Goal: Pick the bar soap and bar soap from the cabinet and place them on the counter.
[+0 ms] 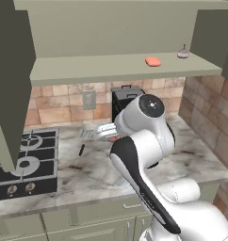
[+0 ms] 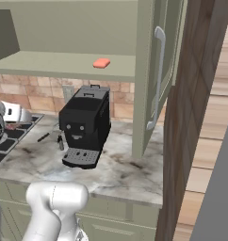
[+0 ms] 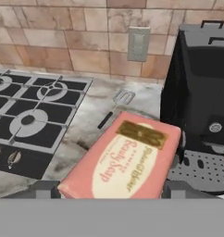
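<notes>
Left base view: the cabinet (image 1: 111, 28) stands open, and 1 coral-red bar soap (image 1: 153, 61) lies on its shelf, toward the right end, with a small pale knob-topped item (image 1: 183, 53) near it further right. Below, the white arm bends over the marbled worktop (image 1: 191, 160); the black hob (image 1: 26, 162) sits at the left and a black coffee machine (image 1: 123, 96) shows behind the arm's elbow. A dark-handled spatula (image 1: 85, 141) lies on the stone between hob and arm.

Right base view: the same coral-red bar rests on the open shelf, above the coffee machine (image 2: 85, 124), which stands on the worktop (image 2: 125, 174). The cabinet door (image 2: 158, 70) with its long silver handle hangs open at the right.

Hand view: the tool (image 3: 111, 190) holds the boxier soap bar (image 3: 125, 159), pink-orange with a pale printed label face, pinched between its 2 widely spread fingers (image 3: 44, 189). The bar hangs above the worktop (image 3: 93, 115), between the hob (image 3: 30, 120) and the coffee machine (image 3: 202, 102), with the spatula (image 3: 116, 104) lying on the stone beyond it and a wall socket (image 3: 138, 44) on the brick tiles.
</notes>
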Available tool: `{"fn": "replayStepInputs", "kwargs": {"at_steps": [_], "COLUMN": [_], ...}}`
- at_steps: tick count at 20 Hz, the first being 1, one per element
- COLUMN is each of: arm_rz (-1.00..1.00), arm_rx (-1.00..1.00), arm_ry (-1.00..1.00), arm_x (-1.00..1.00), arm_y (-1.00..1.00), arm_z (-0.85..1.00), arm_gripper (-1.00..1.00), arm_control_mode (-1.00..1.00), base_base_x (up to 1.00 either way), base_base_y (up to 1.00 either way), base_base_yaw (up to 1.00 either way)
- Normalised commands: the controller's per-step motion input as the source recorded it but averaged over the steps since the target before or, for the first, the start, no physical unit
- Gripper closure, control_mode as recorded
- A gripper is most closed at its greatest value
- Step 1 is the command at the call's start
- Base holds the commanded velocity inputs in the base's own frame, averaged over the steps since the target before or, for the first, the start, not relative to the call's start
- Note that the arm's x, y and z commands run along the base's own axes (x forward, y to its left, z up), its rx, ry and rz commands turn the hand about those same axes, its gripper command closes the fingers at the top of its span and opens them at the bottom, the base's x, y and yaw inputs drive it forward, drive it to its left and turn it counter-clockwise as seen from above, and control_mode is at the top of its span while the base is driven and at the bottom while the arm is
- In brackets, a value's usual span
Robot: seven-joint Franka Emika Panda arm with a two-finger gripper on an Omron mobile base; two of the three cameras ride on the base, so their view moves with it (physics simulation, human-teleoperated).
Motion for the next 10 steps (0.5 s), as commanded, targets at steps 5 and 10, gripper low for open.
{"fn": "replayStepInputs", "kwargs": {"at_steps": [5, 10], "arm_rz": [0.0, 0.0], "arm_rx": [0.0, 0.0], "arm_ry": [0.11, 0.09], "arm_x": [-0.01, 0.0], "arm_y": [0.02, 0.0], "arm_z": [-0.45, -0.41], "arm_gripper": [1.0, 1.0], "arm_control_mode": [-1.0, -1.0], "base_base_x": [0.0, 0.0], "base_base_y": [0.0, 0.0], "base_base_yaw": [0.0, 0.0]}}
